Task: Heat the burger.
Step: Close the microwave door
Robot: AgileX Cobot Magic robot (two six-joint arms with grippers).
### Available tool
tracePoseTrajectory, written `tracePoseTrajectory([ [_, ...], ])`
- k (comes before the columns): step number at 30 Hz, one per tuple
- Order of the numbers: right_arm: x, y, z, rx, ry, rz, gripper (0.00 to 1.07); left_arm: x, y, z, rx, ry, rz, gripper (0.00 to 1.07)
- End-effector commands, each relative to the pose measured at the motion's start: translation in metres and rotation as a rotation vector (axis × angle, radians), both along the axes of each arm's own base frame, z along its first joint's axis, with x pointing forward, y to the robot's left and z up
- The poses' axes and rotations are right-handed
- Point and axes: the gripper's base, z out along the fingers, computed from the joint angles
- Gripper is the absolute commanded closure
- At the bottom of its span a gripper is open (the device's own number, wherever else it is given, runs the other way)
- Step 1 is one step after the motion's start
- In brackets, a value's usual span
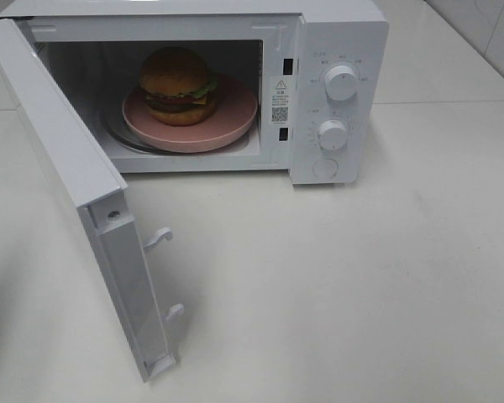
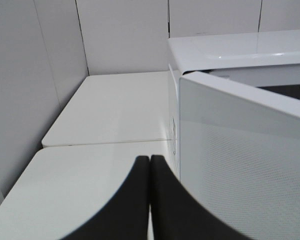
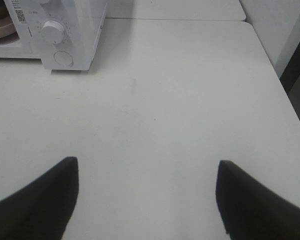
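table: white matte tabletop (image 1: pixel 361 277), made of slabs that meet at a thin seam (image 2: pixel 105 142) | wall: plain white panels (image 2: pixel 120 30) with dark vertical joints, standing directly behind the table | far corner: pale glossy tiles (image 1: pixel 487 25) | light: soft and even, only faint shadows

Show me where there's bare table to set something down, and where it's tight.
Bare: the table in front of the microwave, right of its open door, and beside its dial side. Tight: the cavity, taken up by the pink plate and burger.
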Motion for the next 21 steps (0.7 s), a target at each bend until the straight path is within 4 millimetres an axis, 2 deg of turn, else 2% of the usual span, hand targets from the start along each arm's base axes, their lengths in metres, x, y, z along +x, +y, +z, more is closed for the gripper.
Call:
tracePoseTrajectory([
  [1, -0.003, 0.000, 0.000, -0.002, -0.032, -0.003, 0.34, 0.002, 0.000, -0.006, -0.025, -0.044, 0.008, 1.07],
  [3, -0.003, 0.000, 0.000, -0.002, -0.032, -0.003, 0.34, 0.009, 0.001, -0.017, -0.029, -0.015, 0.016, 1.07],
  [11, -0.003, 0.000, 0.000, -0.002, -0.032, -0.003, 0.34, 0.031, 0.002, -0.037, -0.039, 0.051, 0.036, 1.07],
  [16, -0.003, 0.000, 0.000, -0.002, -0.032, -0.003, 0.34, 0.045, 0.001, -0.053, -0.110, 0.092, 0.043, 1.07],
  [21, -0.003, 0.000, 0.000, -0.002, -0.032, -0.003, 0.34, 0.056, -0.005, -0.067, -0.133, 0.088, -0.014, 1.07],
])
